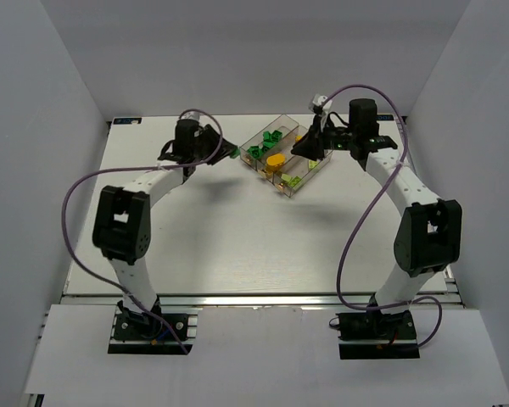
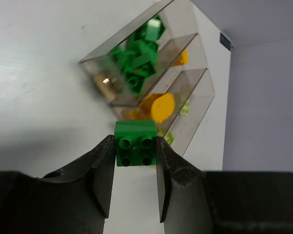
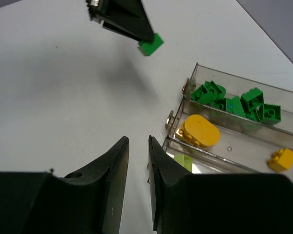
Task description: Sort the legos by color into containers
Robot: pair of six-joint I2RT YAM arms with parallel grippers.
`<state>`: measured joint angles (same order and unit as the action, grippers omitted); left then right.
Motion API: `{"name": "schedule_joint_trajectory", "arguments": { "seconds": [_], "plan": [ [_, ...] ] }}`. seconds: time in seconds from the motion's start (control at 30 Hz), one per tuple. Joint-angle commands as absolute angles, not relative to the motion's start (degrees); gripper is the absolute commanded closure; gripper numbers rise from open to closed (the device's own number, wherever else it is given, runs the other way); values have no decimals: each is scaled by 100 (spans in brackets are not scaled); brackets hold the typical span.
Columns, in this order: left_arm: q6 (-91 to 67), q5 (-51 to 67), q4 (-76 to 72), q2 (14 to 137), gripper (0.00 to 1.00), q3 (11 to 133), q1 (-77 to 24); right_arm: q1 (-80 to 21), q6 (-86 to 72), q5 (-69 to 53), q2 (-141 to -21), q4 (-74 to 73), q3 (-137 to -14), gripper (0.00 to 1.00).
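The containers [image 3: 249, 144] lie slantwise on the table [image 1: 220, 246], their long axes running near-left to far-right. The nearest bin holds pale yellow-green legos [image 3: 184, 161], the middle one an orange oval-topped piece [image 3: 200, 130] and a small orange brick [image 3: 282, 158], and the farthest a heap of dark green bricks [image 3: 234, 102]. The left gripper [image 2: 135, 141] pinches a two-by-two green brick [image 2: 135, 146] between its fingertips, just outside the containers' left end (it is square, so it has no long side), with its studs facing the wrist camera. The right gripper [image 3: 138, 141] hovers near the containers, fingers narrowly parted around nothing
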<state>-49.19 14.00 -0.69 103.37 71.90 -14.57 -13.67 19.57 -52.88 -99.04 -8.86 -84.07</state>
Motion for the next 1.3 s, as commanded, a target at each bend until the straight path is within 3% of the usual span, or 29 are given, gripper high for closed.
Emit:
{"name": "schedule_joint_trajectory", "arguments": {
  "seconds": [0.0, 0.13, 0.33, 0.47, 0.8, 1.1, 1.17, 1.2, 1.23, 1.27],
  "plan": [
    [-4729, 1766, -220, 11081, 100, 8136, -1705, -1275, 2056, -5186, -9528, -1089, -8244, 72],
    [-4737, 1802, -132, 12022, 100, 9611, -1863, -1231, 2224, -5089, -9264, -1204, -7999, 71],
    [-4966, 1679, -62, 13042, 94, 10826, -1977, -1195, 2118, -5124, -9044, -1239, -7664, 71],
    [-4913, 1459, 403, 13490, 80, 11599, -2065, -1143, 2109, -5133, -8991, -1257, -7559, 71],
    [-4869, 1107, 940, 13904, 44, 12137, -2180, -1063, 2074, -5159, -9000, -1266, -7567, 70],
    [-4501, 1151, 975, 13274, 27, 12244, -2180, -1063, 2320, -4984, -8851, -1476, -7532, 67],
    [-4247, 1186, 932, 12957, 17, 11885, -2180, -1072, 2347, -4931, -8816, -1538, -7515, 62],
    [-4149, 1213, 879, 12537, 10, 11665, -2180, -1064, 2355, -4852, -8781, -1555, -7506, 54],
    [-3966, 1230, 757, 12290, 2, 11115, -2180, -1063, 2347, -4782, -8763, -1599, -7488, 26],
    [-3877, 1239, 686, 12035, 2, 10805, -2180, -1063, 2312, -4703, -8754, -1608, -7471, 11]
  ]
}}
